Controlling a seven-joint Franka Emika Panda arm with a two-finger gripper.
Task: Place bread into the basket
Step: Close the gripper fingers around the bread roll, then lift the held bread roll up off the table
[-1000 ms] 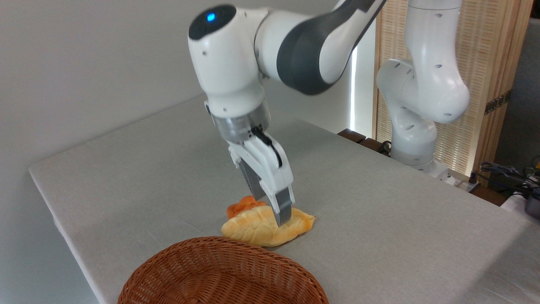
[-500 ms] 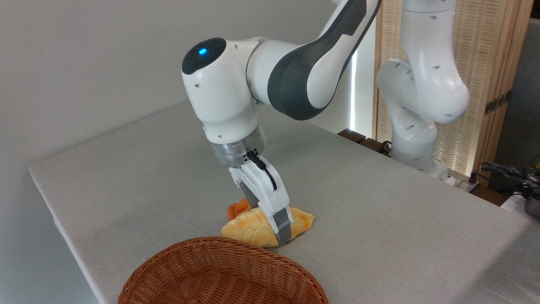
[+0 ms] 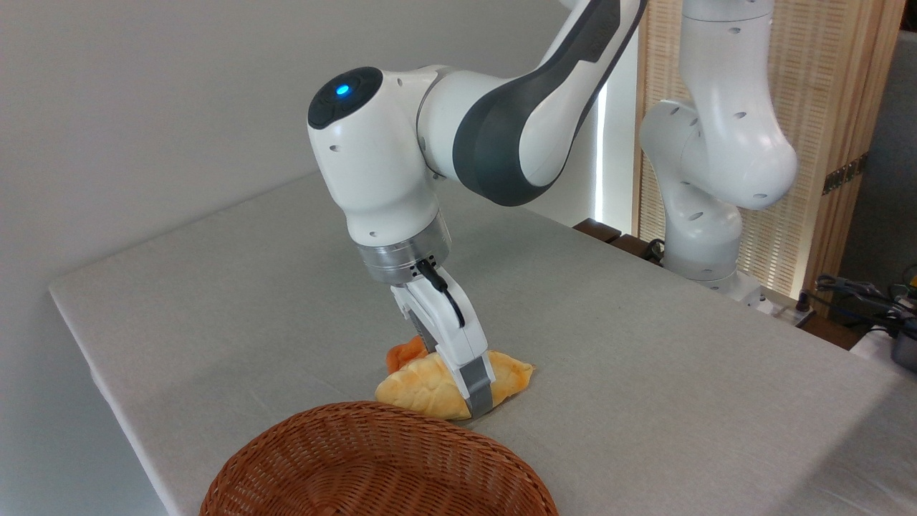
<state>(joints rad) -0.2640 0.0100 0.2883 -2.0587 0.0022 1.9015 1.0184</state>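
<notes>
1. Gripper (image 3: pixel 476 393) is low on the bread (image 3: pixel 444 385), tilted, near finger (image 3: pixel 478 390) running down the loaf's front side almost to the surface (image 3: pixel 251 301).
2. Far finger is hidden behind the loaf, but the gripper is not pinching the bread yet, just straddling it with jaws spread. My read: fingers set across the loaf's narrow width, a sensible way to take a long shape.
3. Bread lies flat on the surface, long axis roughly left-right, pointed brown end toward the right. Not lifted, not in the basket.
4. Basket (image 3: pixel 344 459) sits at the bottom of the view, just in front of the bread, rim close to the loaf's near edge; whether they touch can't be told. Nothing visible inside the part shown; the near part is cut off by the frame.
5. Small orange-brown bun (image 3: pixel 402 354) sits right behind the loaf's left part, touching or nearly so, partly hidden by the gripper. Not the target.
6. Obstruction judgement: the bun is close to where the hidden finger goes, so it could get nudged or pinched along. The basket rim is the other thing in the way; the loaf needs to rise above it before moving forward.
7. Arm base (image 3: pixel 706 236) stands at the far right edge, with cables (image 3: pixel 860 294) beyond, well apart from the work.
8. Step in hand: grasp, lift not yet begun.
</notes>
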